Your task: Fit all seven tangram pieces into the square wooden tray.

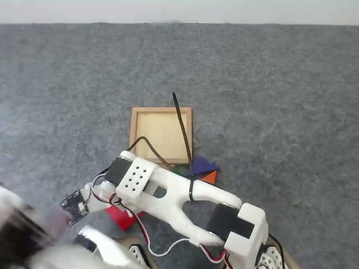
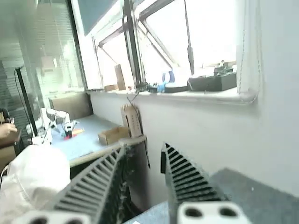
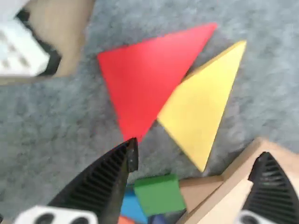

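Right gripper (image 3: 196,154) gaped over flat red triangle piece (image 3: 145,79) abutting yellow triangle piece (image 3: 201,107). Left gripper (image 2: 145,149) sat released, empty. Best to straddle red alone.

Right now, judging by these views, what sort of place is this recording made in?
Probably an office or lab workroom: large windows above a cluttered sill, a desk with a cardboard box behind, and a grey felt-covered table holding the wooden tray.

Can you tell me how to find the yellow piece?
Start on the grey mat and find the big red triangle. The yellow triangle lies touching one of its edges. It is the only yellow piece, and the green piece nearby is a square.
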Available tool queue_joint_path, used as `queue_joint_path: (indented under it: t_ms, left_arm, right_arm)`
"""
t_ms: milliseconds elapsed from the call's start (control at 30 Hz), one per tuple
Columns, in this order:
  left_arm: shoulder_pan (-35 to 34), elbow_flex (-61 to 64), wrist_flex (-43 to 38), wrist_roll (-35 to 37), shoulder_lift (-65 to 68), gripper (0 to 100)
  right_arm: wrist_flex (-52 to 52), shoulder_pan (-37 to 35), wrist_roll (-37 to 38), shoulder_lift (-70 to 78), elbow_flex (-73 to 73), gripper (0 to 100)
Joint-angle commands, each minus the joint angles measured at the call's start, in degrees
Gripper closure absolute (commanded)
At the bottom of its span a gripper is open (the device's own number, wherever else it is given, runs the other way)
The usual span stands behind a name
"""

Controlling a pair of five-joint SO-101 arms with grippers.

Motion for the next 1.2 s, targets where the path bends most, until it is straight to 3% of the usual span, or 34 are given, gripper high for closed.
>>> queue_joint_path:
  t_ms: [0, 133, 233, 367, 467, 633, 800, 967, 1167]
  left_arm:
    - [1.1, 3.1, -0.2, -2.5, -0.7, 88]
    - [1.5, 14.3, -0.9, -3.4, 5.1, 88]
    - [3.5, 18.4, -0.3, -4.5, 12.0, 88]
    - [16.1, 19.3, 7.2, -15.6, 21.1, 88]
    - [27.9, 19.3, 14.6, -23.5, 29.2, 87]
    - [40.7, 23.1, 15.7, -27.7, 46.4, 84]
    - [52.4, 33.6, 15.7, -41.0, 59.0, 85]
    - [61.5, 48.0, 15.2, -53.3, 51.9, 84]
    - [68.9, 66.3, 8.4, -55.1, 36.4, 84]
  right_arm:
    - [2.2, 9.9, -2.9, -5.8, -2.9, 62.6]
    - [6.5, 24.1, -10.5, -9.5, -2.7, 63.4]
    - [9.5, 35.6, -12.7, -13.6, 0.1, 74.4]
    - [9.4, 47.5, -18.6, -25.1, 6.8, 98.7]
    - [9.4, 52.8, -24.5, -35.0, 12.8, 94.7]
    - [4.4, 56.6, -33.8, -46.7, 26.0, 94.6]
    - [-1.4, 58.2, -40.5, -48.2, 33.7, 98.6]
    - [-4.5, 58.2, -41.1, -48.1, 35.5, 99.1]
    - [-4.5, 58.2, -41.1, -48.1, 35.5, 99.1]
